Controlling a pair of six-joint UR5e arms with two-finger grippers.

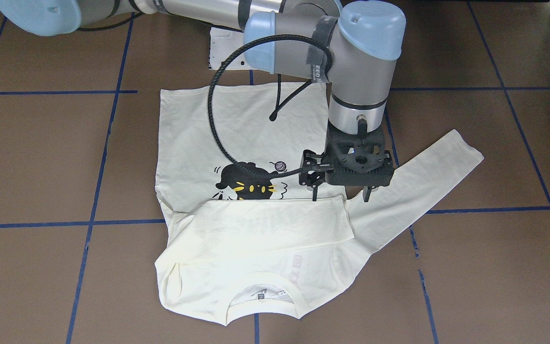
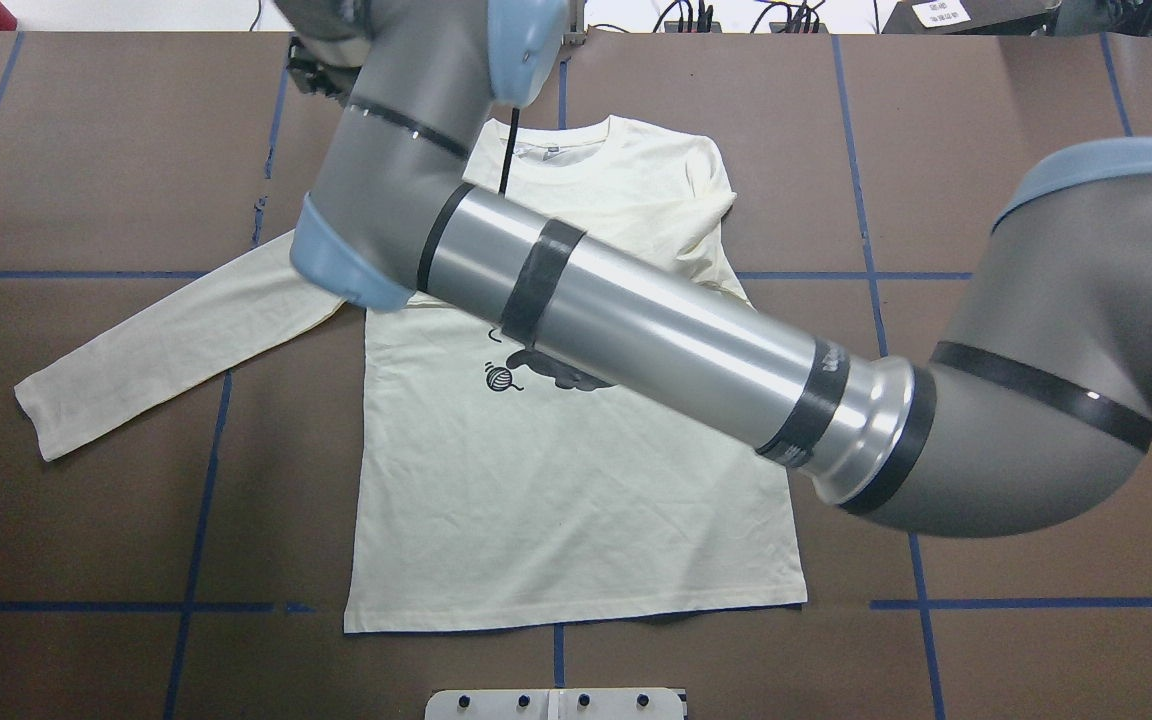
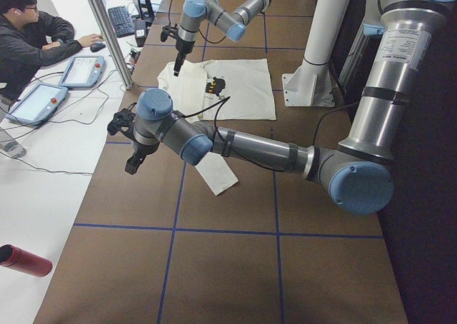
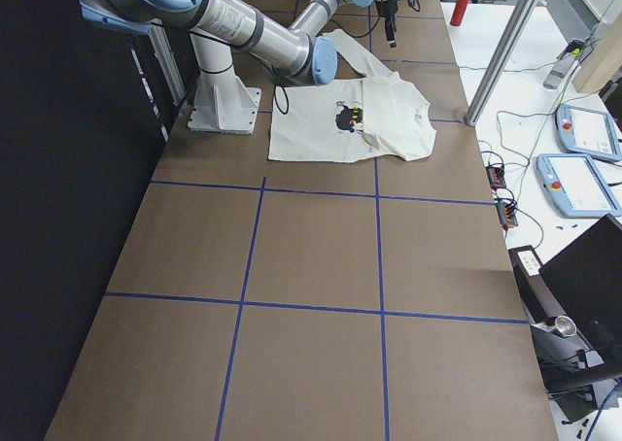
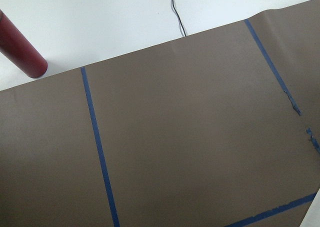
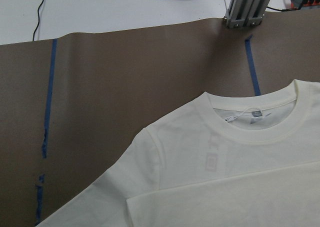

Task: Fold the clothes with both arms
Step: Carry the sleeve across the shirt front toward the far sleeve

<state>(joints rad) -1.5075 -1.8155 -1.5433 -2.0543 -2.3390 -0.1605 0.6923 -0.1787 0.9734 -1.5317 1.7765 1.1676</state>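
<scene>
- On the matte brown table (image 1: pixel 41 157), crossed by blue tape lines (image 1: pixel 98 157), the cream T-shirt (image 1: pixel 237 124) lies flat and lightly creased. Its ribbed collar (image 6: pixel 260 129) points toward the operators' side.
- One sleeve (image 1: pixel 280 224) is folded across the chest. It cuts off part of the black cat print (image 1: pixel 246 184), and the lettering shows only as a faint pink ghost through the cloth. The other sleeve (image 1: pixel 437 167) lies stretched out at a slant.
- From overhead, the silver tube of the right arm (image 2: pixel 656 330) hides that fold and most of the cat; the front-facing view shows both.
- The right gripper (image 1: pixel 340 193), a black claw, hangs over the shoulder beside the folded cuff, fingers apart with nothing between them. Its tips are clear of the cloth.
- The left gripper (image 3: pixel 134 163) appears only in the side views, over bare table well apart from the shirt, so I cannot tell if its fingers are apart or together. Its wrist view shows table, tape, a red cylinder (image 5: pixel 20 47), a black cable and a corner of the shirt.
</scene>
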